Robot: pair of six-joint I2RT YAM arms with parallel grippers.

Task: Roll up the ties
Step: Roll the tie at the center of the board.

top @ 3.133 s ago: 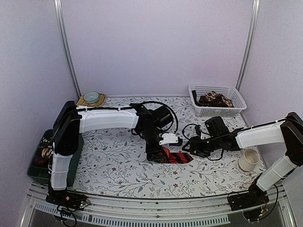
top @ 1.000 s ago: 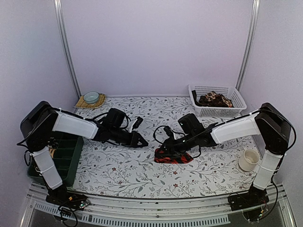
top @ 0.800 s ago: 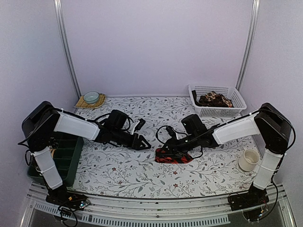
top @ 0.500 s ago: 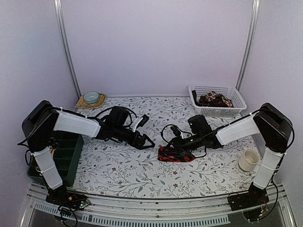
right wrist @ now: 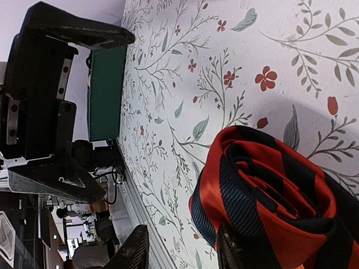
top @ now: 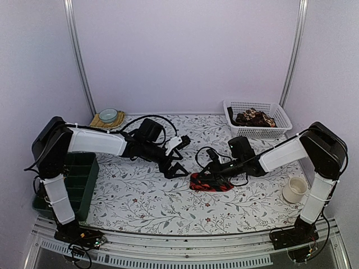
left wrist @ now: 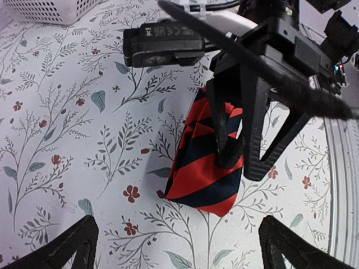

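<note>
1 red tie at right fingers

Left arm stretched from frame left toward centre, wrist bent downward, left gripper with jaws fully apart. Right arm extended from frame right toward centre, right gripper part open at the red striped tie.

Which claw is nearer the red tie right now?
Right. The right claw is on the tie, part open. The left claw hangs open to the tie's left in the top view, not touching it.
</note>
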